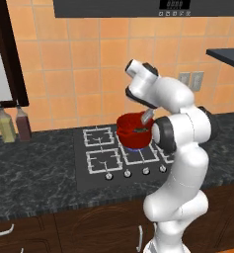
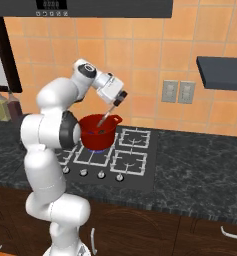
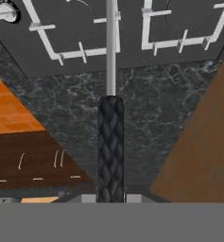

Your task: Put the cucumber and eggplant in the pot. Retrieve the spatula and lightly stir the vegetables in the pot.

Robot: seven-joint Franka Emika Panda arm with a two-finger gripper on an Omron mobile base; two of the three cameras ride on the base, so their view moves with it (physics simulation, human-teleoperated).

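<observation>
Holding the spatula (image 2: pixel 106 118) by its dark handle, the clenched gripper (image 2: pixel 121 99) stands above the red pot (image 2: pixel 97 132) on the stove's (image 2: pixel 135 172) rear-left burner, shaft slanting down into it.

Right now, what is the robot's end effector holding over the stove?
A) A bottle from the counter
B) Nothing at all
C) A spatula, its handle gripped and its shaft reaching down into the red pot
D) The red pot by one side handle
C: the end effector is shut on the dark handle of the spatula, whose thin shaft slants down into the red pot on the stove.
</observation>
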